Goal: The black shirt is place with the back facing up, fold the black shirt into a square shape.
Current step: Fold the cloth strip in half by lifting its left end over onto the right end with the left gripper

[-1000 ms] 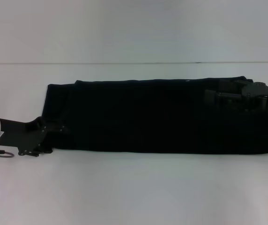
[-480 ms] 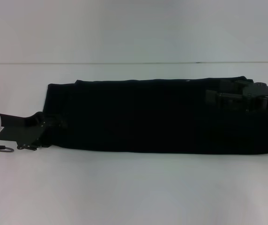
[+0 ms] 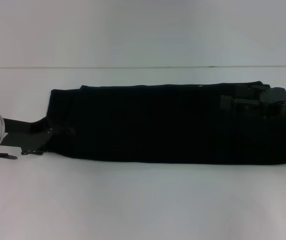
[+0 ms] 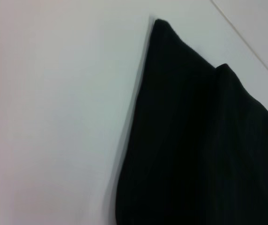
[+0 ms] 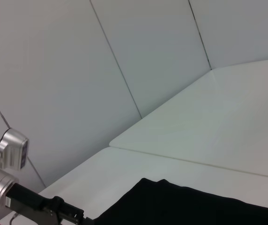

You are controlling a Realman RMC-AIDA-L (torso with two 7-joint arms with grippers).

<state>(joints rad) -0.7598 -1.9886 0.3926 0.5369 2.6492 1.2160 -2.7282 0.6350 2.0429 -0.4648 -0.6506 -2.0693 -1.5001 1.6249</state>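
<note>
The black shirt [image 3: 173,122] lies as a long folded band across the white table [image 3: 143,200]; the left gripper [image 3: 65,132] sits at its left end, the right gripper [image 3: 228,104] over its right end; both are open and hold nothing.

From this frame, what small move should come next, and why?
Probably the left gripper should close on the near-left corner of the black shirt. The shirt lies as a long flat band on the table, not yet square, and the right gripper is already over its right end.
</note>
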